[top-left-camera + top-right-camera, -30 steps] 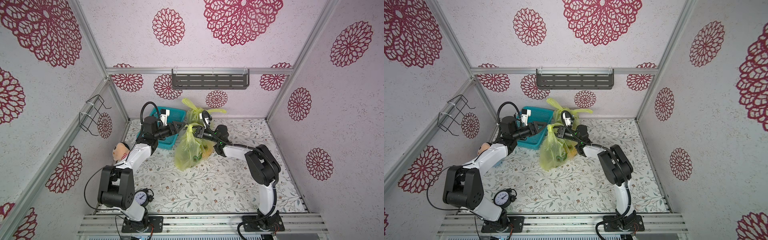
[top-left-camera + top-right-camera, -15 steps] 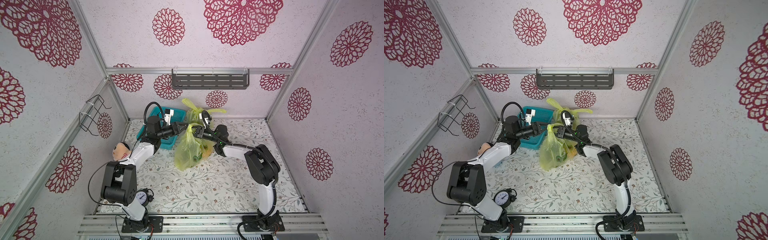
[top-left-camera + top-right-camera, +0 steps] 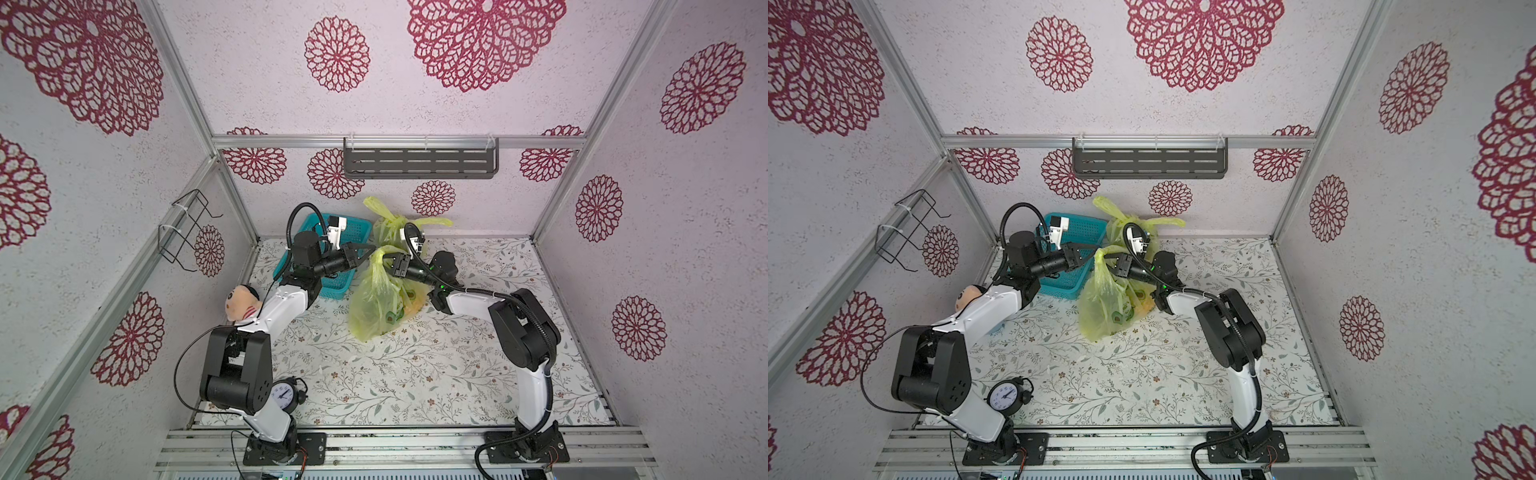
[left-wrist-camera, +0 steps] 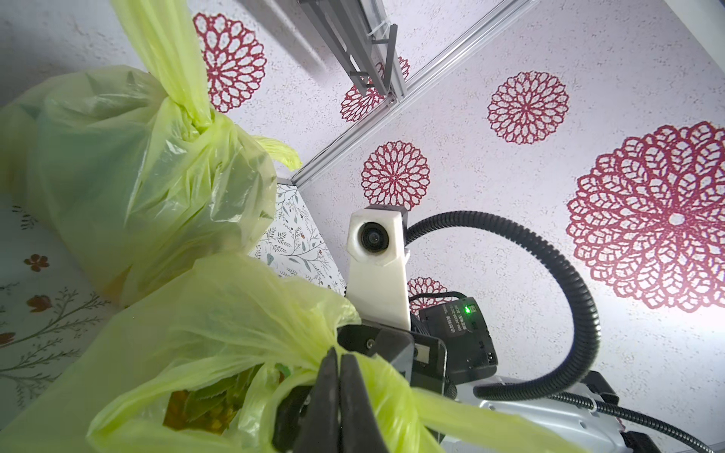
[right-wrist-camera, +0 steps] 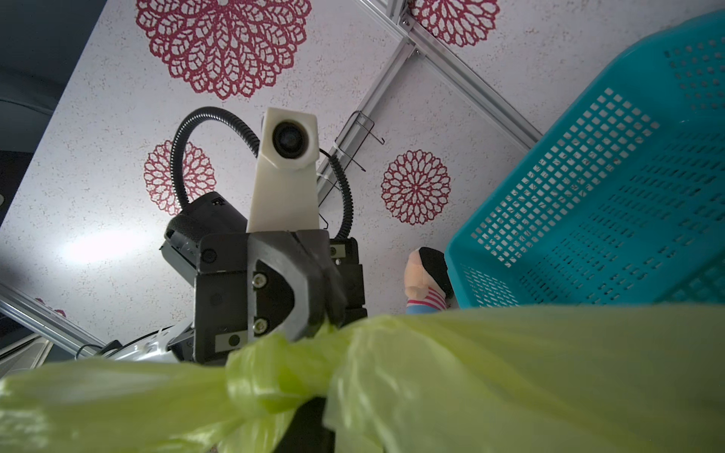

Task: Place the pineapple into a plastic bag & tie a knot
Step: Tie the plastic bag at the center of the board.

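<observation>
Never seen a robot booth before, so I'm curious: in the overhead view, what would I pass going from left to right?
From the left: wire rack on the wall → doll → teal basket → nearer plastic bag.

the front half of the table (image 3: 415,374) lies bare, with wide room to pass. the back is crowded: a teal basket (image 3: 338,286) fills the rear left corner, a knotted bag (image 3: 388,235) stands just beside it at the wall, and the plastic bag (image 3: 374,303) stands upright in the middle, close in front of it. a clock (image 3: 284,395) and a doll (image 3: 241,301) sit along the left side.
</observation>
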You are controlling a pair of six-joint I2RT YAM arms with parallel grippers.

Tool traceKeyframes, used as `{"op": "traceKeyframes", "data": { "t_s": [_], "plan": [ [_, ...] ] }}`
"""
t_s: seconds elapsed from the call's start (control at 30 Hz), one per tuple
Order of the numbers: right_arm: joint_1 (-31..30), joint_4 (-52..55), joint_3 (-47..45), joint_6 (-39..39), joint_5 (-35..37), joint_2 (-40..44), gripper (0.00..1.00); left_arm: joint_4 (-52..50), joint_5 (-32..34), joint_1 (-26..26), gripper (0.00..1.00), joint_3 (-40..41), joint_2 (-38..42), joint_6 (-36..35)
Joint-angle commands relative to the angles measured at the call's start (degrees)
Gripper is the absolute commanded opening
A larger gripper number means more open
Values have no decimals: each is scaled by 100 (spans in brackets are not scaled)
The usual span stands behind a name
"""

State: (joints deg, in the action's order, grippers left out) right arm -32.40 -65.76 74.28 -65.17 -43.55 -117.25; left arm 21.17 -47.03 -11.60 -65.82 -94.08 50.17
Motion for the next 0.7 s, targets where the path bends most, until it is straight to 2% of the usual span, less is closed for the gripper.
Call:
{"op": "traceKeyframes", "data": {
  "t_s": [0.0, 0.07, 0.13, 0.3, 0.37, 0.47, 0.6, 0.67],
  "plan": [
    [23, -164, 31, 184, 54, 233, 11, 41, 63, -7, 0, 23, 232, -94],
    [16, -166, 95, 189, 16, 201, 0, 58, 55, -2, 0, 32, 224, -70],
    [7, -178, 193, 176, -37, 185, 0, 105, 45, -14, 1, 51, 206, -36],
    [-34, -205, 405, 137, -148, 128, 0, 168, 85, -25, 20, 135, 170, -7],
    [-47, -265, 456, 80, -195, 94, 0, 177, 110, -27, 22, 157, 162, -4],
    [-57, -374, 482, -42, -222, 55, 0, 185, 115, -26, 17, 183, 160, -7],
    [-40, -376, 403, -42, -198, 78, 0, 238, 145, -17, 0, 210, 225, -3],
    [-9, -332, 268, 8, -139, 154, 0, 218, 192, -4, 0, 210, 297, -44]
  ]
}}
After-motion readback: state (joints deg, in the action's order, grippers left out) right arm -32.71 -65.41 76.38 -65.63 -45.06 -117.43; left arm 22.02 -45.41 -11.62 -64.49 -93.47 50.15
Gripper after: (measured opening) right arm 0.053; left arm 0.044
